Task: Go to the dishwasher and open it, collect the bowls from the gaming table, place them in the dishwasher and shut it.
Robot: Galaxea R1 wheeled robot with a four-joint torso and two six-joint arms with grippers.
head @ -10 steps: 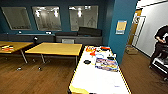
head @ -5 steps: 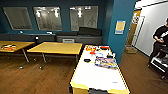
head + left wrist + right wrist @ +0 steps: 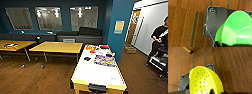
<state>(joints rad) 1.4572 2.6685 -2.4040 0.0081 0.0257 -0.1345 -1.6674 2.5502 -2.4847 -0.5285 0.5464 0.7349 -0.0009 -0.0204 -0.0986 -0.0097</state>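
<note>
- Close in, the green bowl (image 3: 235, 30) sits held in the left gripper, over wooden floor (image 3: 183, 25).
- The yellow-green bowl (image 3: 204, 80), dotted with small holes, is carried by the right gripper.
- Just ahead: the gaming table (image 3: 97, 72), game boards (image 3: 105, 60) on its white top.
- Farther back, yellow tables (image 3: 57, 47); a person (image 3: 158, 40) at right.
- Collecting looks done; loading and closing the dishwasher remain.
</note>
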